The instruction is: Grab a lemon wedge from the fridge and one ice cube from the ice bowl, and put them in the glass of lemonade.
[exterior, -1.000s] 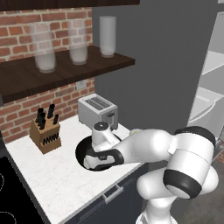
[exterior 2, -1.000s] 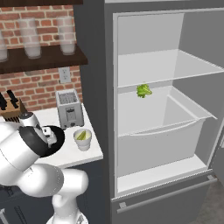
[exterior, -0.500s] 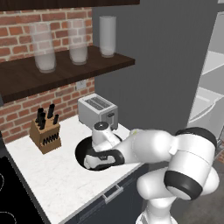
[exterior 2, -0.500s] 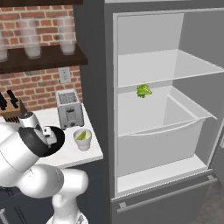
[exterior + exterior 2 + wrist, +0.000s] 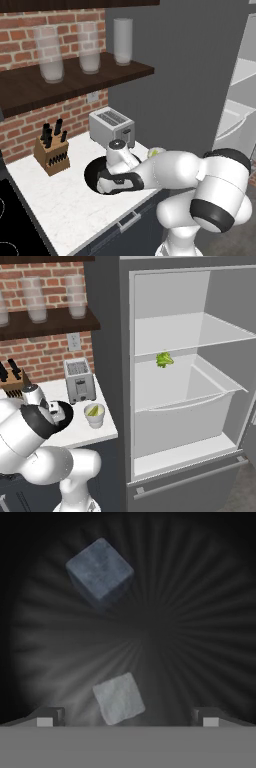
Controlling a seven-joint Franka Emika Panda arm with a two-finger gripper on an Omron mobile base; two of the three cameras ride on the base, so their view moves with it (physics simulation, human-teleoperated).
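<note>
The arm has barely stirred over the last second: in both base views the hand sits in the same spot over the ice bowl [image 5: 95, 172], low centre of the left base frame, so the reach looks finished and the grab itself not yet begun. I'd judge this the pause just ahead of closing on a cube.

Through the hand camera the pincer [image 5: 127, 721] is spread wide, its two tips far apart at the bottom corners of the frame, nothing between them gripped. A pale ice cube [image 5: 119, 698] lies just above the bottom edge, left of centre, roughly between the tips, tilted a little on the bowl's dark ribbed floor. A second cube [image 5: 100, 568], bluer and darker, sits in the upper left, well apart from the first.

The glass of lemonade [image 5: 94, 415] stands on the white counter [image 5: 100, 431] just right of the bowl in the right base frame, short and off-white, with a yellow-green bit inside it, near the toaster [image 5: 78, 379].

The fridge [image 5: 190, 381] stands open, white inside, filling the right half of that frame; a green leafy-looking piece [image 5: 164, 359] rests on its middle shelf. Whether that is the lemon wedge I cannot say.
</note>
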